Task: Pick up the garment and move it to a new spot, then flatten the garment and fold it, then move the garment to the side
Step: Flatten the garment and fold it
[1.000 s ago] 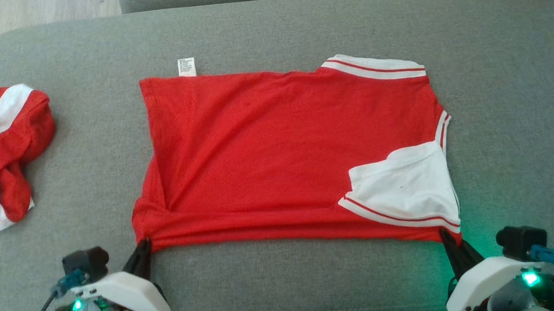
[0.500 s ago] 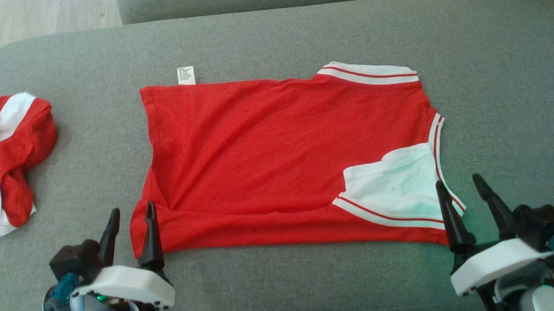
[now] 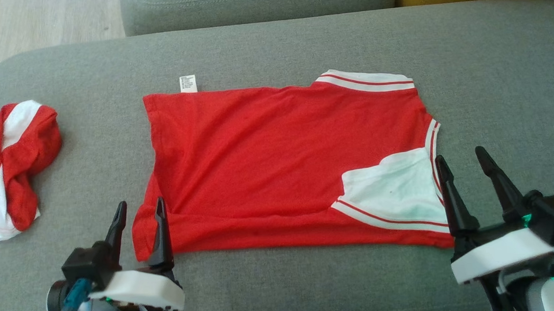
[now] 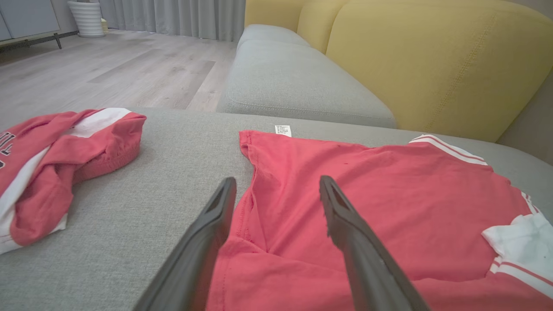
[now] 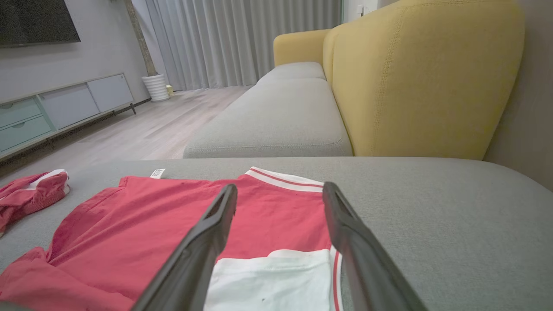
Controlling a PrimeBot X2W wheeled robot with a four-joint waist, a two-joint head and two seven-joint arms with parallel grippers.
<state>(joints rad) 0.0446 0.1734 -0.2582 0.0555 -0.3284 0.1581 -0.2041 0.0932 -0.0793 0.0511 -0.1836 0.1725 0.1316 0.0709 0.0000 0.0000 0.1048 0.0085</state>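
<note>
The garment (image 3: 268, 160) is a red shirt with white, red-striped trim, lying folded flat on the grey cushion (image 3: 271, 46); a white label (image 3: 188, 83) sticks out at its far left edge. It also appears in the left wrist view (image 4: 380, 207) and the right wrist view (image 5: 181, 224). My left gripper (image 3: 139, 209) hovers open over the shirt's near left corner, holding nothing. At the near right corner, by the white sleeve (image 3: 397, 189), my right gripper (image 3: 462, 157) is open too, lifted off the cloth.
A second red and white garment (image 3: 7, 165) lies bunched at the cushion's left end. Behind the cushion run another grey seat (image 3: 259, 2) and a yellow sofa back (image 5: 423, 77). Wooden floor (image 4: 108, 69) lies beyond the left end.
Both grippers, shut on the shirt's near corners a second ago, have opened, let go and risen. The near edge has settled back. The camera has tilted slightly, shifting the whole picture down.
</note>
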